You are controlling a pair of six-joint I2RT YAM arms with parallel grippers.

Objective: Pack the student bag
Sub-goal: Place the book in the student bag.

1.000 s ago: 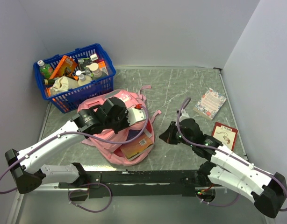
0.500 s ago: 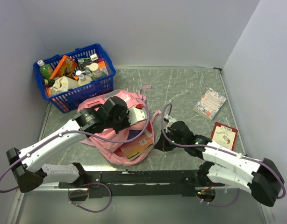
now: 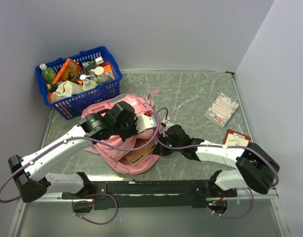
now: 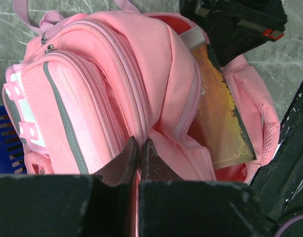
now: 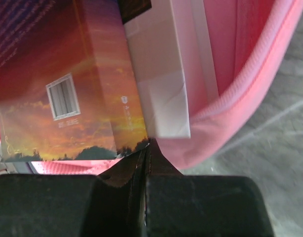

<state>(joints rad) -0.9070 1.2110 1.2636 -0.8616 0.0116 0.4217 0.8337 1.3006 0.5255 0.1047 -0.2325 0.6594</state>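
Note:
The student bag (image 3: 139,104), a soft pink backpack with a grey stripe, lies open in the middle of the table. My left gripper (image 3: 142,123) is shut on a fold of pink fabric by the zipper (image 4: 140,148), holding the mouth of the student bag (image 4: 156,59) up. A book with a sunset cover (image 3: 136,157) sticks partly out of the opening (image 4: 218,123). My right gripper (image 3: 160,148) is shut with nothing between its fingers. Its tips (image 5: 145,148) touch the lower edge of the book (image 5: 67,89), just inside the pink rim (image 5: 240,98).
A blue basket (image 3: 77,81) full of bottles and packets stands at the back left. A floral notebook (image 3: 221,109) and a red booklet (image 3: 236,142) lie at the right. Walls close in the table on three sides.
My right arm has moved a little left to the bag's opening, and the book sits deeper in the bag. The left gripper has kept its hold.

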